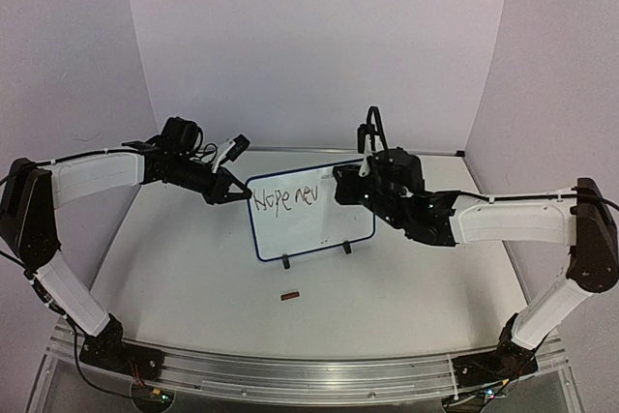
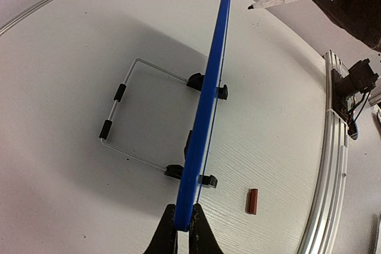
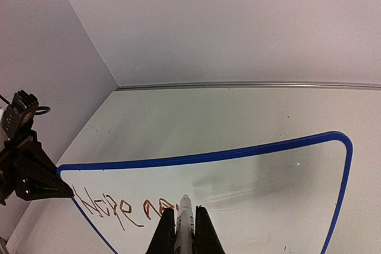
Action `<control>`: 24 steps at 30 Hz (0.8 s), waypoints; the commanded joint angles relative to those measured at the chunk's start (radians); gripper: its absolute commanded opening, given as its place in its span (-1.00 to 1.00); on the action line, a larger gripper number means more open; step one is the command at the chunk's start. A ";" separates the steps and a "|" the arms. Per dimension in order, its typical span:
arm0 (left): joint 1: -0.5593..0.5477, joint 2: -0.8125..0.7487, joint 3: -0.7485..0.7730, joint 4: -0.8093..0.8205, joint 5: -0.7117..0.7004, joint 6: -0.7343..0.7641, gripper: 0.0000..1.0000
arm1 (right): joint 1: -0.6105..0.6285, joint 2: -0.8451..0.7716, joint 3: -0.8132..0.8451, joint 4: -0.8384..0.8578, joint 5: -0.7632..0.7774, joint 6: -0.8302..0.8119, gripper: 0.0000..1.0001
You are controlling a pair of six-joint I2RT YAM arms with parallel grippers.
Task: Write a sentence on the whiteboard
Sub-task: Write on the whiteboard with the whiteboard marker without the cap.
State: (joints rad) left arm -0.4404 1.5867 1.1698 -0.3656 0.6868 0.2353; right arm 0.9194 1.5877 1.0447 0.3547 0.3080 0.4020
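The whiteboard [image 1: 319, 224] is clamped by the left hand [image 2: 183, 213], a marker [image 3: 185, 207] by the right hand [image 3: 184, 225]; of the sentence [image 1: 285, 199], only "Hope nev" is written.

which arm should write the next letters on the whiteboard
Right: the right jaws are shut on the marker, tip by the unfinished sentence on the whiteboard. The left jaws are shut on the board's frame edge, steadying it.

Your whiteboard [image 3: 256, 176] shows a glossy white face that catches reflections, inside a smooth blue frame, plastic by the look. Its wire stand [image 2: 119, 92] is bare metal with black sleeves. The counter [image 2: 280, 129] is matt white, faintly grained; the rail [image 2: 326, 171] brushed metal.
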 commanded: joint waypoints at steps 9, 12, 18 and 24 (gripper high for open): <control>-0.006 0.016 -0.001 -0.004 -0.067 0.039 -1.00 | -0.027 0.020 -0.011 0.010 -0.058 0.054 -1.00; -0.007 0.016 -0.001 -0.004 -0.068 0.039 -1.00 | -0.027 0.036 0.002 0.013 -0.060 0.049 -1.00; -0.006 0.015 -0.001 -0.004 -0.069 0.039 -1.00 | -0.029 0.057 0.017 0.016 -0.061 0.047 -1.00; -0.007 0.017 -0.001 -0.005 -0.069 0.040 -1.00 | -0.029 0.067 0.024 0.018 -0.045 0.043 -1.00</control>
State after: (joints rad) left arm -0.4404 1.5867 1.1698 -0.3656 0.6868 0.2355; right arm 0.8925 1.6403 1.0215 0.3504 0.2486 0.4461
